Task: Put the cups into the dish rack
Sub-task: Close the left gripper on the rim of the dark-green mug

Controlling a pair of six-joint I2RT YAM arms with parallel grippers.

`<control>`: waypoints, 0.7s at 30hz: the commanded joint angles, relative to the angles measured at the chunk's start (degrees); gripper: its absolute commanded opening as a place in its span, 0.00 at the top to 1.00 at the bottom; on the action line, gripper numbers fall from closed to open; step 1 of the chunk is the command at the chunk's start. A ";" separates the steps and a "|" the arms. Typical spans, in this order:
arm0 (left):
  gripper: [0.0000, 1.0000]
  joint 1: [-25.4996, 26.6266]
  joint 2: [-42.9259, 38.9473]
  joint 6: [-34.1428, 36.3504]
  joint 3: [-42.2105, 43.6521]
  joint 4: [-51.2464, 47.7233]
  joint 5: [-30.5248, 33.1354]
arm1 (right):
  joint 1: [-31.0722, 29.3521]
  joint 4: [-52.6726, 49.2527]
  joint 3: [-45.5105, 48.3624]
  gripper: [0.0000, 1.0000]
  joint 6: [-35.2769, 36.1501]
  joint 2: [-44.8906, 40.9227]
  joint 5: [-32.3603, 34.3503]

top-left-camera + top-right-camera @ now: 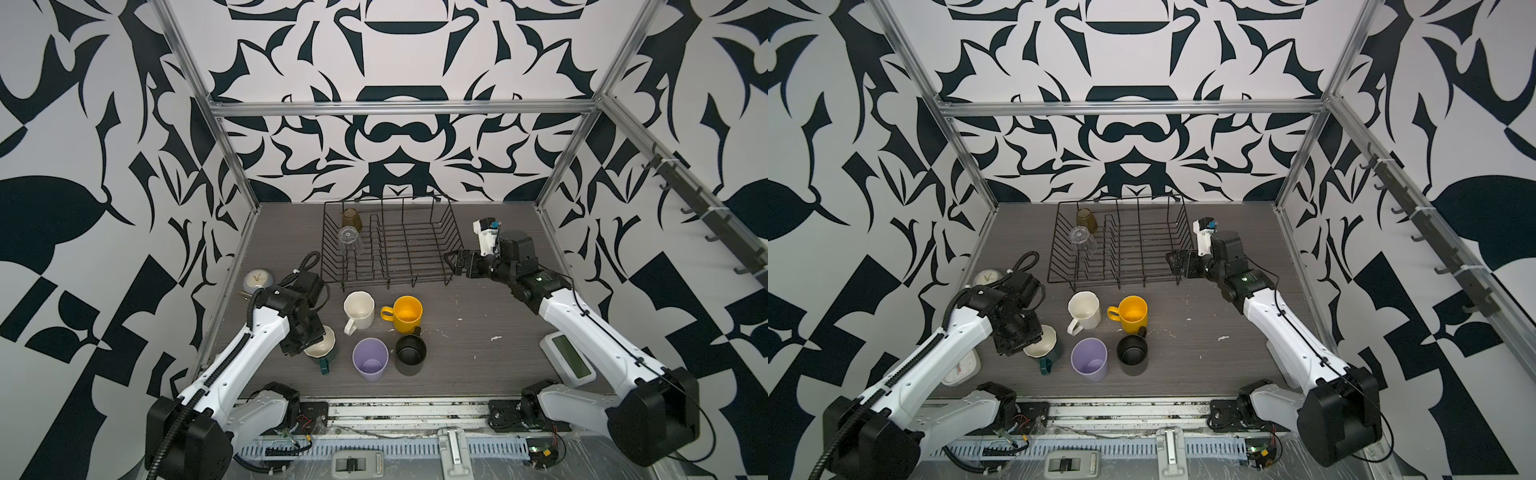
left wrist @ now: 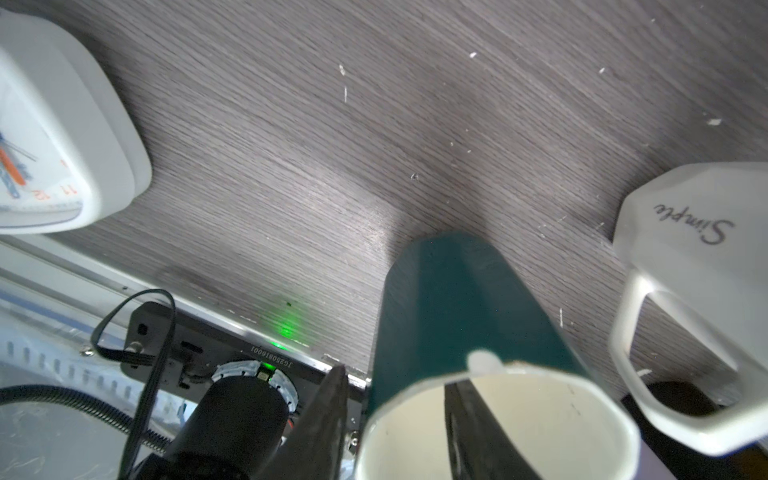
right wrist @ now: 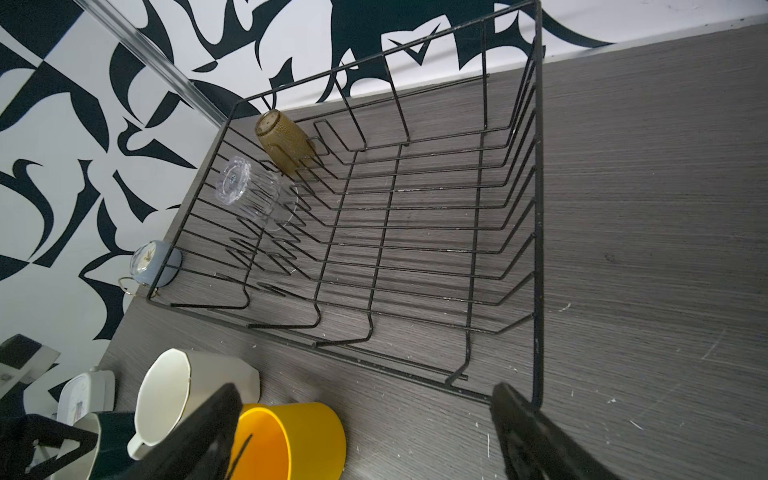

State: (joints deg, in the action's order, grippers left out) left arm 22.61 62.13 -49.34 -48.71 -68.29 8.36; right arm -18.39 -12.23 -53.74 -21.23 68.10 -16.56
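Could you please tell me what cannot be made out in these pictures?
- Whether the left gripper grips the dark-green mug: its wrist hides the fingers in both top views; the left wrist view shows them astride the wall, contact unclear.
- The square clock: cut off by the left wrist view's edge, mostly behind the left arm in a top view.
- Time on the round clock: too small in both top views.

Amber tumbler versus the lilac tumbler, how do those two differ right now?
The amber tumbler sits inside the dish rack at its far left corner; the lilac tumbler stands on the table. The amber tumbler is tipped with its base up; the lilac tumbler is upright, mouth up. The amber tumbler is see-through and textured; the lilac tumbler is opaque and smooth. Both are handleless.
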 commanded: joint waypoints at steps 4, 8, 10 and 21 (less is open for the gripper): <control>0.58 1.78 0.30 -4.01 2.42 -0.47 1.04 | 0.19 1.70 -3.04 0.04 0.08 0.28 -0.92; 0.60 2.17 0.82 -4.56 3.33 -0.13 0.77 | 0.19 1.74 -3.14 0.04 0.05 0.28 -0.85; 0.61 2.38 0.78 -4.77 3.44 0.08 0.71 | 0.24 1.70 -3.13 0.04 0.05 0.36 -0.85; 0.81 2.97 0.64 -5.52 3.53 -0.02 1.90 | 0.20 1.56 -3.04 0.04 -0.08 0.20 -0.85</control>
State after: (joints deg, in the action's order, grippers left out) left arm 25.28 62.92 -53.58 -45.50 -66.78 9.54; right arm -18.39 -12.16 -54.48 -21.23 68.69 -16.95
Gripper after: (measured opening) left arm 0.202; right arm 0.961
